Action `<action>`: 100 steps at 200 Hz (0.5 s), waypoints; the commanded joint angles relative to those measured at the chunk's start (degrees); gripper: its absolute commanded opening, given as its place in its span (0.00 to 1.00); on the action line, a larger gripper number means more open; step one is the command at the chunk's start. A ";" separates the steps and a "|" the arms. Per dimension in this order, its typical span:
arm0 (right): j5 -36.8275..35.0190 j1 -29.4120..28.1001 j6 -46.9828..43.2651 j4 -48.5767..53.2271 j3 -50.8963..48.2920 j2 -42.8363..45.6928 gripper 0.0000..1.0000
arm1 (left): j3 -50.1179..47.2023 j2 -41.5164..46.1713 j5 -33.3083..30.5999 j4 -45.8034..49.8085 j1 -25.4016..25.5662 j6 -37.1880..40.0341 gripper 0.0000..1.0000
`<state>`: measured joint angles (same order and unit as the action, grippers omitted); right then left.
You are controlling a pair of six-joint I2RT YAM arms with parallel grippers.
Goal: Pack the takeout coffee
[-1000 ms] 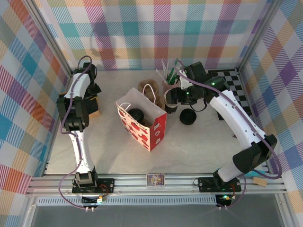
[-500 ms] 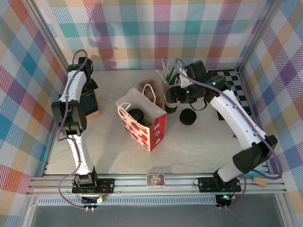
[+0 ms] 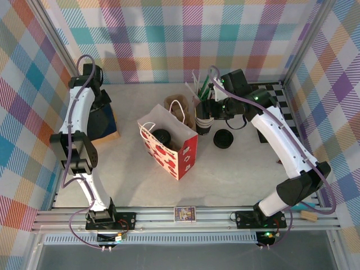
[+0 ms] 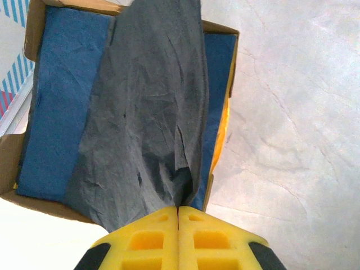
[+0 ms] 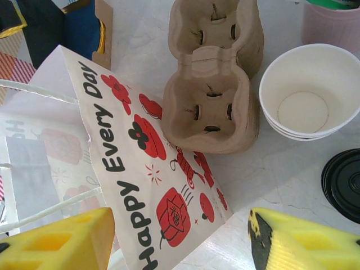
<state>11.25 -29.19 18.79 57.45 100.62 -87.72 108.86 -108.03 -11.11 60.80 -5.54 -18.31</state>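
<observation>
In the top view the takeout coffee (image 3: 162, 136) stands lid-up inside the paper bag (image 3: 181, 157), at 4 o'clock from the left gripper (image 4: 179, 209), whose fingers pinch a dark grey napkin (image 4: 146, 112), and at 8 o'clock from the seemingly nearer right gripper (image 5: 180, 220), whose fingers are spread and empty.

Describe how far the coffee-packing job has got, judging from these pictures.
Done: a black-lidded cup appears to sit inside the paper bag. In hand: the left hand is shut on a dark grey napkin from the box; the right hand is open, empty. Left: probably the napkin goes into the bag.
</observation>
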 commanded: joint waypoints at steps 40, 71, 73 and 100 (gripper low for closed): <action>1.10 0.19 -1.47 -0.76 1.69 1.83 0.64 | -1.19 9.04 6.90 -2.49 -0.88 -0.32 0.00; 0.13 0.21 -1.89 -0.28 1.69 2.55 0.64 | -1.56 12.87 11.20 -2.34 -0.83 -1.16 0.00; 0.04 0.21 -1.97 -0.24 1.69 2.60 0.64 | -1.55 13.11 11.64 -2.35 -0.80 -1.13 0.00; -2.36 0.27 -2.57 1.36 1.79 2.77 0.65 | -0.94 16.74 14.74 -1.99 -0.39 -0.44 0.00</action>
<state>10.70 -29.19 17.72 57.69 100.62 -86.89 107.81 -95.57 -0.86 58.41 -5.76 -18.61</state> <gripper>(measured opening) 0.644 0.049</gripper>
